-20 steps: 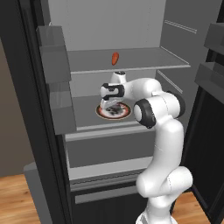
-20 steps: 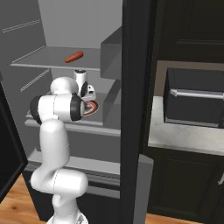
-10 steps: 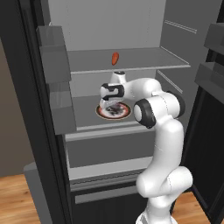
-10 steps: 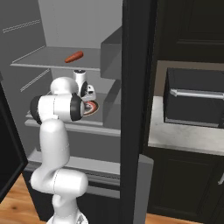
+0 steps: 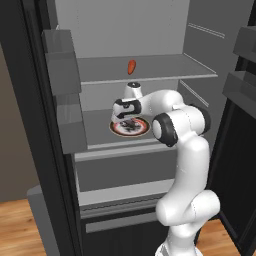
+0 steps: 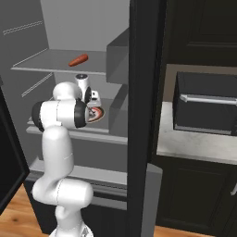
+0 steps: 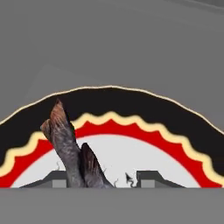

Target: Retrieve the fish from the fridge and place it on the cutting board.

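- The fridge (image 5: 30, 125) is open, and the arm is reached in over its middle shelf (image 5: 95, 131).
- The gripper (image 5: 129, 119) is held low over the plate (image 5: 141, 131), which rests flat on that shelf.
- The fish (image 7: 70, 151) lies on the plate, in the hand view left of centre, its tail pointing up and away across the red and black rim bands.
- In the hand view the left finger tip is seen touching or just beside the fish body; the right finger tip (image 7: 148, 178) stands apart from it on the white plate centre.
- The jaws are seen part-way apart, astride the fish; the fish is not yet clamped.
- Step in hand, as judged: closing on the fish. The fish sits off-centre between the fingers, so the closure is best completed slowly, letting the body be drawn to the middle rather than pushed off the plate.
- The lift is best begun only once both fingers bear on the body, and kept vertical to clear the plate rim.
- The plate holds the fish alone, as far as can be seen.
- On the upper shelf (image 5: 160, 70) a small orange-red item (image 5: 131, 66) lies well apart from the gripper.
- In the right base view the same item (image 6: 78, 60) is seen above the arm.
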You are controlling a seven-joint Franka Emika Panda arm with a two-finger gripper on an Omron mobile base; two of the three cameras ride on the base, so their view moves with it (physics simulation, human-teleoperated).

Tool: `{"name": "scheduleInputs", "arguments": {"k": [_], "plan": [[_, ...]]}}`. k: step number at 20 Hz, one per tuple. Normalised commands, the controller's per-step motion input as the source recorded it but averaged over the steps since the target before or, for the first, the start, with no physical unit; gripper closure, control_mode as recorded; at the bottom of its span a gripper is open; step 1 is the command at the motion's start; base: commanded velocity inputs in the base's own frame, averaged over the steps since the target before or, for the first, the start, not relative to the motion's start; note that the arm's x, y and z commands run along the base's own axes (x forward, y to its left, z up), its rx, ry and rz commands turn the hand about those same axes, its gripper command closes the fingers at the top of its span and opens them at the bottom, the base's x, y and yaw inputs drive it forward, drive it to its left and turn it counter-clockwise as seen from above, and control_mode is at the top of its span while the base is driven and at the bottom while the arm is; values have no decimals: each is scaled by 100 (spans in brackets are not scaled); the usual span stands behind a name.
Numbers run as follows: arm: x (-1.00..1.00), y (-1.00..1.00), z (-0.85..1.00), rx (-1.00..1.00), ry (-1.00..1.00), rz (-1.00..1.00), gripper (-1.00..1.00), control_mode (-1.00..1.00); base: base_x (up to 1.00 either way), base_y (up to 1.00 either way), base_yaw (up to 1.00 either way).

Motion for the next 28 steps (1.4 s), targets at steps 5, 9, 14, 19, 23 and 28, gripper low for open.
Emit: {"name": "scheduleInputs", "arguments": {"k": [5,9,14,19,23,28], "plan": [[0,0,-6,6,-19,-19,100,-100,0,0,0],[0,0,0,0,-3,-6,100,-100,0,0,0],[-3,0,2,1,-11,0,100,-100,0,0,0],[-27,0,11,3,-18,-1,100,-100,0,0,0],[-14,0,0,4,-26,-3,100,-100,0,0,0],[-44,-1,14,1,-22,-5,100,-100,0,0,0]]}}
